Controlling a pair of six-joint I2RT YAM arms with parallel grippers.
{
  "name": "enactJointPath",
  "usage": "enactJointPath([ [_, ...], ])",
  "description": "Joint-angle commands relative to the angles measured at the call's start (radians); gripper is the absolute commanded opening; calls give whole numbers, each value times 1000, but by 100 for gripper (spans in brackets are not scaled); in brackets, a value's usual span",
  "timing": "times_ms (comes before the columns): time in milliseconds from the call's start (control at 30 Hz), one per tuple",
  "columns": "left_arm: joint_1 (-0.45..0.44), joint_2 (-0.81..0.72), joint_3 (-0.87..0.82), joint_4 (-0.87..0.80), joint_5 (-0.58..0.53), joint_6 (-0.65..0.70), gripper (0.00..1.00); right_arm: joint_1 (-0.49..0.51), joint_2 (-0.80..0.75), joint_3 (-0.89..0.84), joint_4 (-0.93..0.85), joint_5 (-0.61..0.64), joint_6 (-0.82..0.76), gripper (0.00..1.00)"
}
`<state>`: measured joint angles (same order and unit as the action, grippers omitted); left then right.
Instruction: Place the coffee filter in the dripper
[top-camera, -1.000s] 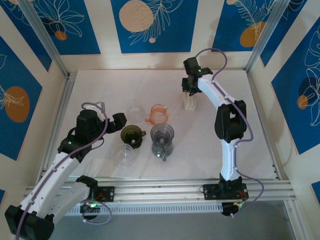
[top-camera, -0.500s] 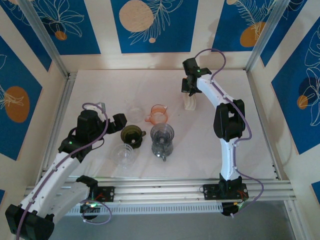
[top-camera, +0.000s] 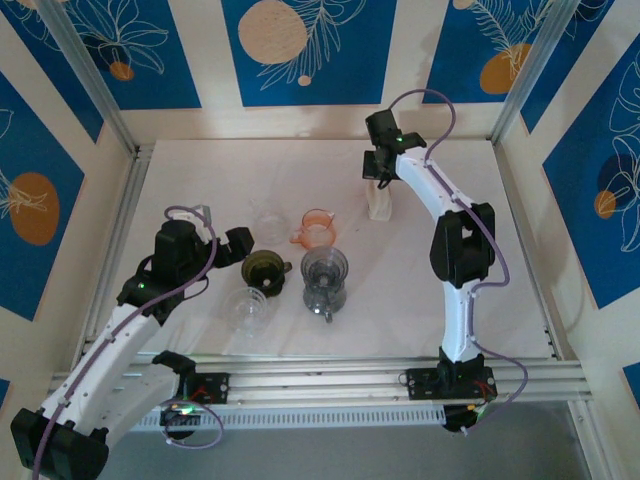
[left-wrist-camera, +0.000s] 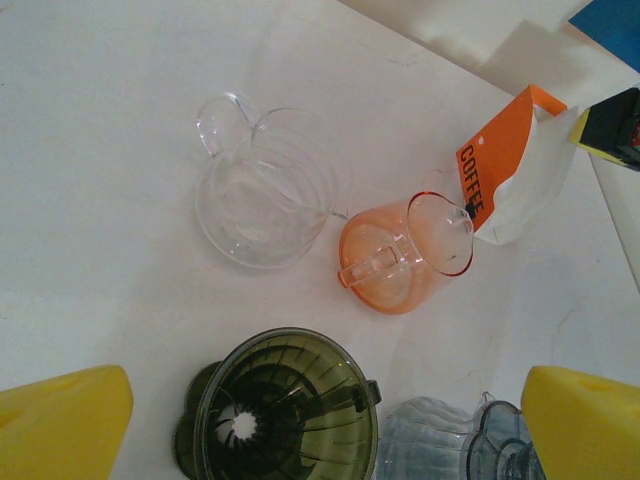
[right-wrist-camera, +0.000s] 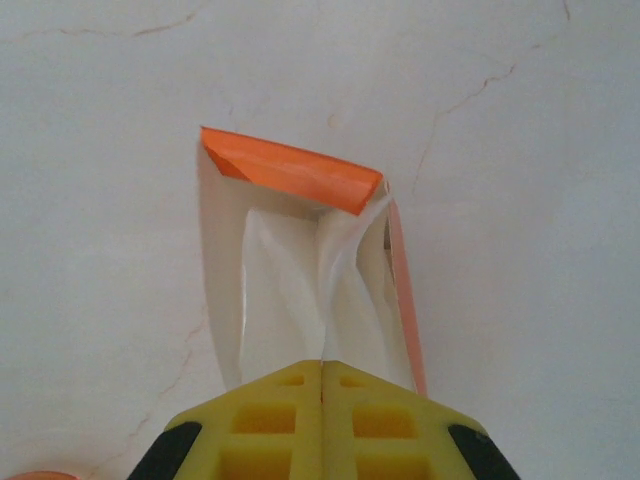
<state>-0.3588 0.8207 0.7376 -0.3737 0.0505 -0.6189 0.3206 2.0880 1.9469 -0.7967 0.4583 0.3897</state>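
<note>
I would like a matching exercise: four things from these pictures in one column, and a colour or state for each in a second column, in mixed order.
1. left gripper
2. right gripper
3. filter box
4. ribbed dripper

A. orange, printed COFFEE
B. dark green
C. open
D. shut on a coffee filter

Pairs: 1-C, 2-D, 3-A, 4-B.

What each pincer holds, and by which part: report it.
The right pincer is shut on the white coffee filter, pinching the end that sticks out of the orange box. The left pincer is open and holds nothing.
</note>
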Motion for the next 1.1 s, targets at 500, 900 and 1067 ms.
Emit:
enactJointPath([
  [500,-5,-17,20,9,31,-5,100,59,-376,-171,63,51,-35,0],
  [900,-5,-32,42,-36,90,17,100,221,-810,-434,-79,-245,-1,0],
  [1067,-5,-28,50,-51,107,25,100,335,-868,-404,-232,-401,-15,0],
])
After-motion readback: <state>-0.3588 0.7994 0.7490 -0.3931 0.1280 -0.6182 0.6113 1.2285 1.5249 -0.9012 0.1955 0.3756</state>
